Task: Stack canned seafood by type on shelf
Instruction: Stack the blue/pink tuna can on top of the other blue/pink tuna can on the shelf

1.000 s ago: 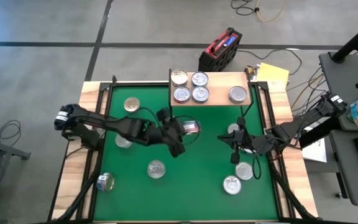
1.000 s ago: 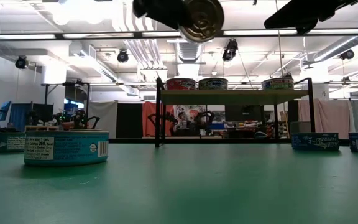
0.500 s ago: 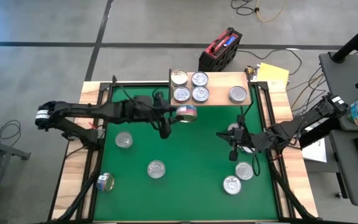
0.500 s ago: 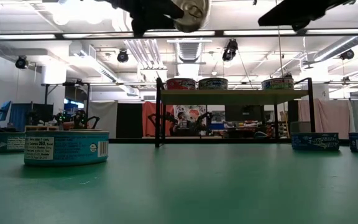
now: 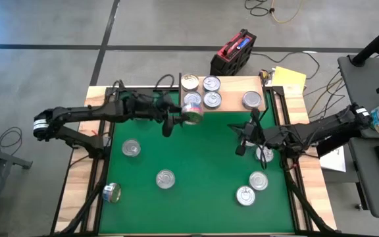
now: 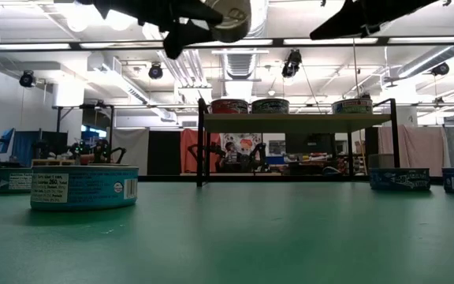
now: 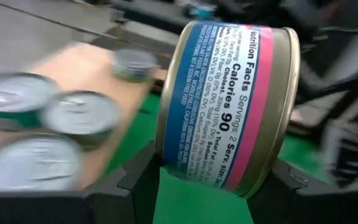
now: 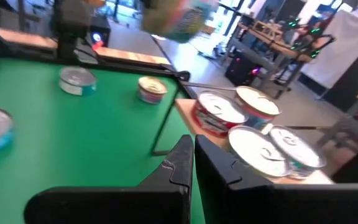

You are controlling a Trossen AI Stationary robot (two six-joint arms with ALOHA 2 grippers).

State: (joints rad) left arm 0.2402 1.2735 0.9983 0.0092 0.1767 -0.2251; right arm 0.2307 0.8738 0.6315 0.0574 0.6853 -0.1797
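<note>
My left gripper (image 5: 188,118) holds a gold-rimmed can with a blue and pink label (image 7: 229,106) in the air over the near left corner of the shelf (image 5: 232,85), high at the top of the low view (image 6: 231,14). The shelf, a light-wood board on thin black legs (image 6: 294,122), bears several silver-topped cans (image 5: 211,83). More cans lie flat on the green mat (image 5: 202,158). My right gripper (image 5: 240,149) hovers shut over the mat's right half, touching nothing (image 8: 193,158). My left gripper pinches the can between its two fingers (image 7: 138,180), one at each of the can's flat ends (image 7: 272,165). The fingers come nearly level from the table's left. The can is lifted clear and stands on edge, its label wall toward the wrist camera.
Loose cans on the mat: three at the left (image 5: 131,148) (image 5: 112,192), one in the middle (image 5: 166,178), four at the right (image 5: 264,155) (image 5: 258,180) (image 5: 245,195). A red and black box (image 5: 232,52) sits on the floor behind the table.
My left gripper has carried the can from over the mat's middle toward the far edge, up to the shelf's near left corner, turning its wrist somewhat, the can still on edge. My right gripper has swung a little toward the far edge, still shut.
</note>
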